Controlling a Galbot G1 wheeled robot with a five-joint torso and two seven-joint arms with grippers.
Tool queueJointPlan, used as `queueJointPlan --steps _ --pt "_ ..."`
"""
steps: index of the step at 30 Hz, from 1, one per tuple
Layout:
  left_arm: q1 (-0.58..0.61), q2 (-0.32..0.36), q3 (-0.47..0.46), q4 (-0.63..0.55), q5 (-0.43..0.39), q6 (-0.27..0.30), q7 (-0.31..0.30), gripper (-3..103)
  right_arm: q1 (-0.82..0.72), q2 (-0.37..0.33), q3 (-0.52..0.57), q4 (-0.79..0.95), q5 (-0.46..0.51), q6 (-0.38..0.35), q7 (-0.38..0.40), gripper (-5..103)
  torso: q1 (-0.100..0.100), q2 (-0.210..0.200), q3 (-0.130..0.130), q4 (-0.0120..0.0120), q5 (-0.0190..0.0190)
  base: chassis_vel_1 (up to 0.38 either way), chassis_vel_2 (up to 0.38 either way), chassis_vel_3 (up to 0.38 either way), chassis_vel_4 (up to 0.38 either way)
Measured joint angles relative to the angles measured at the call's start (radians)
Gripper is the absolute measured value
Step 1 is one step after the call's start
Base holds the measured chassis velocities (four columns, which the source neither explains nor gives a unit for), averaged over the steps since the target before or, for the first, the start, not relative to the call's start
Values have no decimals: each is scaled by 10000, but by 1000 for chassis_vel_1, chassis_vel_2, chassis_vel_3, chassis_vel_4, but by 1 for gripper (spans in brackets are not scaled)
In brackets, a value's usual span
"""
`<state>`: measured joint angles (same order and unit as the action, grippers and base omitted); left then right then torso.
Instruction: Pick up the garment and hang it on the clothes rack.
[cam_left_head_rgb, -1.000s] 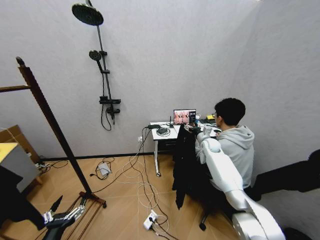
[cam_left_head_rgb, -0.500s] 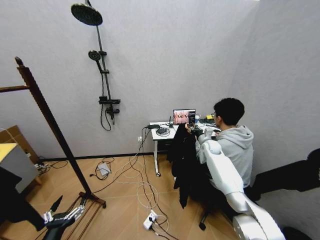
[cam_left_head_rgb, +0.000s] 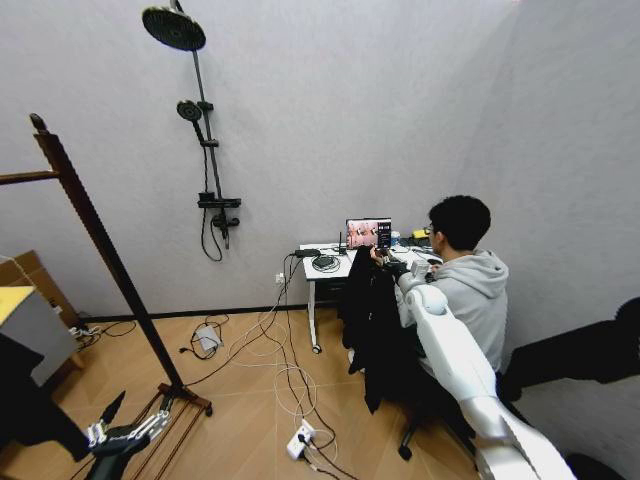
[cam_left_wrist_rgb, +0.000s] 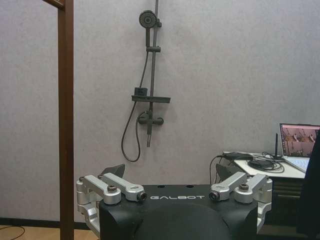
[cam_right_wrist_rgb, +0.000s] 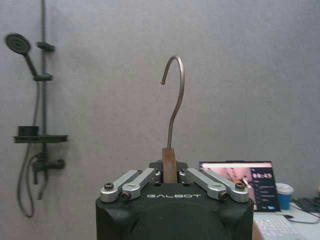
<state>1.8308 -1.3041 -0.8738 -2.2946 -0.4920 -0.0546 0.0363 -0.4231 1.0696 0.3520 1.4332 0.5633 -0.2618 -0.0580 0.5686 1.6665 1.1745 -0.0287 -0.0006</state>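
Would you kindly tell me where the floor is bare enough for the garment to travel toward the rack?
Bare wooden floor lies between the reddish-brown wooden clothes rack and the long black jacket held by the right claw. Crowded: tangled cables and white power strip beside the small white desk.

White arm (cam_left_head_rgb: 455, 345) — black GALBOT-marked tool (cam_right_wrist_rgb: 171, 176), silver screwed linkages

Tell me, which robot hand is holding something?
The right gripper, shut on the hanger's neck under its silver hook. The left gripper hangs open.
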Motion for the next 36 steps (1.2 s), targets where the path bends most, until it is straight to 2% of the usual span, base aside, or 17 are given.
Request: queueJointPlan --steps 3,4,6,7,8,10,13,26,36 --pt "0 0 0 0 0 0 0 100 -237 -182 -135 665 254 -183 141 9 -1 0 1 0 5 0 0 0 0" --pt "0 0 0 0 0 0 1 100 -562 -470 -330 1780 557 -371 246 9 0 0 1 1 6 0 0 0 0" --pt "0 0 0 0 0 0 1 100 -663 -584 -404 2182 730 -412 256 9 -1 0 1 1 4 0 0 0 0" --pt "0 0 -1 0 0 0 -1 100 -810 -772 -565 2894 1217 -534 238 9 0 0 0 1 3 0 0 0 0" --pt "0 0 -1 0 0 0 -1 100 -810 -772 -565 2894 1217 -534 238 9 0 0 0 1 3 0 0 0 0" --pt "0 0 0 0 0 0 1 100 -947 -987 -794 3641 1941 -689 129 9 -1 0 0 3 2 0 0 0 0" --pt "0 0 0 0 0 0 1 100 -1073 -1146 -958 4212 2442 -749 -19 9 -1 0 0 4 3 0 0 0 0" --pt "0 0 0 0 0 0 1 100 -1313 -1242 -821 4349 2536 -735 -134 9 0 0 1 4 5 42 42 49 50" --pt "0 0 0 0 0 0 1 100 -1380 -1260 -711 4312 2161 -866 -333 9 2 -1 2 4 6 115 112 122 110"
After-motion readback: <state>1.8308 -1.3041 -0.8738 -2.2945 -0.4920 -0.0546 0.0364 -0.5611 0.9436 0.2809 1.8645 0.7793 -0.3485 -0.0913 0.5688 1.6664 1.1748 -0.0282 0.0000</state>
